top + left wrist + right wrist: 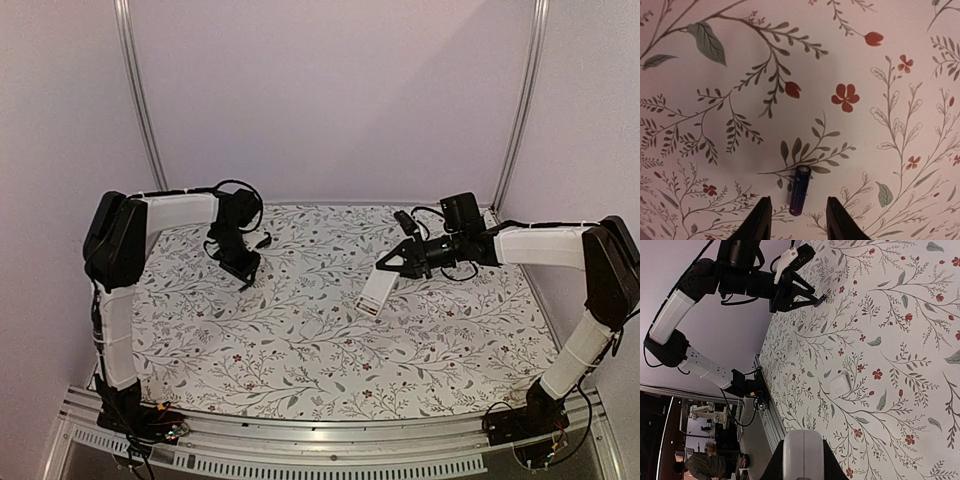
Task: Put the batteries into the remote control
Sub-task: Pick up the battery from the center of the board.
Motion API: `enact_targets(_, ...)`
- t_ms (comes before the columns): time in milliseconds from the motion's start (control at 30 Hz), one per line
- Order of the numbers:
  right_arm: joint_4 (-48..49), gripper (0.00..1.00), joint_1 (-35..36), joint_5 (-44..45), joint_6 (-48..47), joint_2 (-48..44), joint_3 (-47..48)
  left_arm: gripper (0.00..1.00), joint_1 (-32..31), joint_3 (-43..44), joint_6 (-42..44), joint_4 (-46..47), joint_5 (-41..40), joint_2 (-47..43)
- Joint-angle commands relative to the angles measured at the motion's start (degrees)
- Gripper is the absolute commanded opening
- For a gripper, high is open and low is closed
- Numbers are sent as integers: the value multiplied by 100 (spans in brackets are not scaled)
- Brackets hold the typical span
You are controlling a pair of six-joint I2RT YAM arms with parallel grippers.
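battery (800, 190): one in view. Dark bluish-purple cylinder lying flat on the floral cloth (740, 75), rounded end cap facing my left wrist camera. It's on the back-left part of the table; too small to make out from overhead.

left claw (799, 198): down at the cloth, straddling the near end of the battery. One finger (760, 222) on each side, with a strip of cloth visible between each finger and the cylinder. Jaws apart, not gripping, no contact that I can see. The right wrist view agrees: the dark tip of the battery (819, 300) sits between my left fingertips at cloth level.

remote control (376, 290): white back showing, in my right claw (392, 265), over the right-centre of the table and well apart from the battery. It hangs tilted, with the free end angled down toward the cloth and toward the arm bases, and there's a small red mark at that end. Can't tell whether that end touches the cloth.

right claw: clamped on the remote control. In the wrist view the white body (802, 452) fills the gap between my two dark fingers (776, 467).

Other: a small white flat piece (840, 385) with rounded corners lies on the cloth ahead of the remote control, touching nothing.
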Motion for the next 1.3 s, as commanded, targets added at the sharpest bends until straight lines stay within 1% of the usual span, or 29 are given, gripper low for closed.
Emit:
enact_targets(0, -46, 0, 17, -104, -72, -24, 142, 36, 52, 144, 18, -197, 301, 236)
enact_targets(200, -79, 0, 20, -147, -81, 7, 148, 30, 35, 140, 3, -167, 227, 462)
enact_targets(333, -136, 0, 21, -152, -83, -21, 137, 21, -63, 114, 40, -133, 174, 517)
enact_targets(467, -218, 0, 22, -179, -52, -28, 91, 11, -317, -13, 105, -18, 123, 443)
enact_targets(633, -391, 0, 29, -317, 113, -45, -45, 2, -767, -318, 225, 357, 199, 130)
enact_targets(667, -454, 0, 42, -331, 119, -62, -71, 0, -854, -392, 250, 455, 285, -4)
enact_targets(767, -729, 0, 92, -374, 33, -97, -114, 0, -1153, -710, 334, 951, 342, -643)
enact_targets(833, -868, 0, 178, -416, -25, -98, -123, 0, -1400, -1066, 368, 1529, 538, -1213)
enact_targets(967, -1014, 0, 413, -554, -17, 6, -16, 0, -1944, -1826, 552, 2736, 1321, -2350)
enact_targets(1033, -1058, 0, 528, -606, -19, 73, 56, 0, -2184, -2093, 760, 3087, 1697, -2774)
enact_targets(1133, -1057, 0, 682, -623, 23, 175, 117, 0, -2556, -2212, 987, 3311, 2029, -3070)
enact_targets(1267, -1042, 0, 807, -647, 63, 290, 190, 0, -3039, -2296, 1274, 3571, 2288, -3141)
